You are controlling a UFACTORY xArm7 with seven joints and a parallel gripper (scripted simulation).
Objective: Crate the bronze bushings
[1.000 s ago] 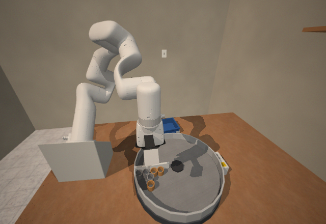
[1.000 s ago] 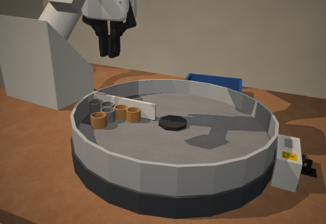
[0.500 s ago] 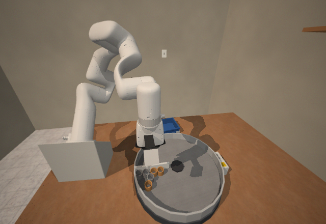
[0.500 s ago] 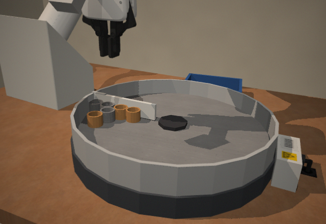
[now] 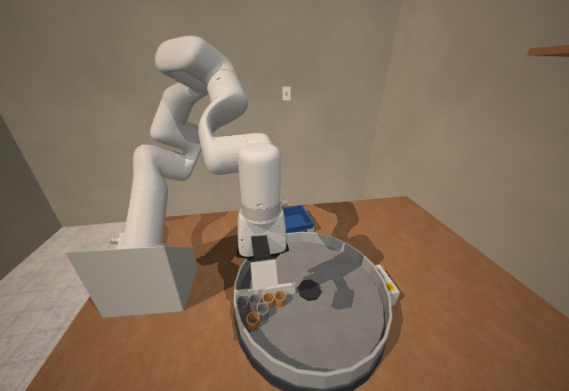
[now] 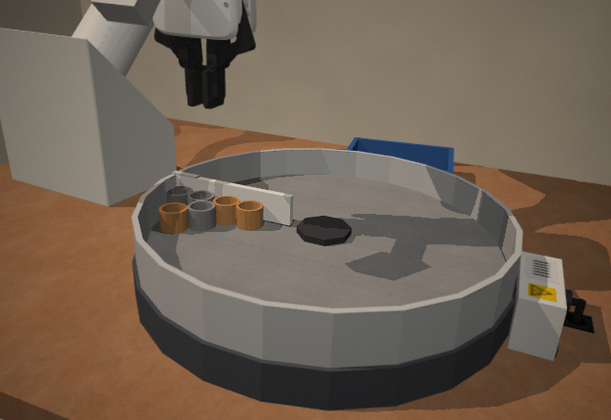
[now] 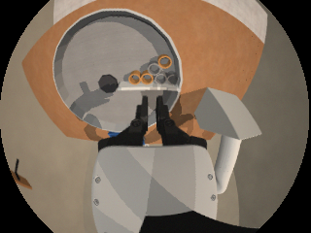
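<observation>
The turning table [image 6: 326, 258] is a round grey dish with a white rim. Three bronze bushings [image 6: 173, 217] [image 6: 226, 209] [image 6: 249, 214] stand upright at its left side by a white fence [image 6: 237, 199], mixed with three steel bushings [image 6: 179, 194] [image 6: 201, 196] [image 6: 200, 214]. They also show in the top view, the bronze bushings [image 5: 252, 320] [image 5: 274, 299] and the steel bushings [image 5: 253, 302]. The blue crate [image 6: 402, 154] stands behind the table. My gripper [image 6: 204, 102] is partly open and empty, well above the table's back left rim; in the wrist view the gripper [image 7: 150, 100] stops short of the bushings [image 7: 147, 78].
A black hub [image 6: 324, 229] sits at the table's centre. A white control box [image 6: 537, 297] is fixed to the table's right side. The arm's grey base block [image 6: 73, 119] stands left of the table. The crate [image 5: 297, 218] lies just behind my wrist.
</observation>
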